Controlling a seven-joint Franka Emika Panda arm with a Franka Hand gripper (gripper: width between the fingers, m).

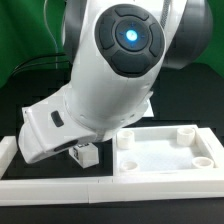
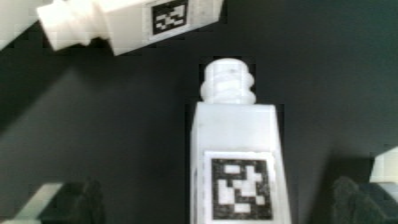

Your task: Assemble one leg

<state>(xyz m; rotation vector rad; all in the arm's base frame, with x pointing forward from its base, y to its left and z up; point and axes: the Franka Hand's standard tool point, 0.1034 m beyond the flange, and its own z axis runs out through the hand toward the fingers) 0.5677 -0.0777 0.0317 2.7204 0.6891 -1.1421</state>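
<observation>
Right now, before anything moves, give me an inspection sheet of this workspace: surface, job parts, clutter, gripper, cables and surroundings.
Surface: black table, edged by white rails.
Job's things: leg lying flat, tag sticker up, neck end away from the fingers; square panel with round holes on the exterior view's right.
Clutter: another white tagged part beyond the leg, not touching it.
Grippers: gripper open, fingers either side of the leg, gaps showing.
Cables: thin dark line, possibly a cable.
Surroundings: green backdrop.
</observation>
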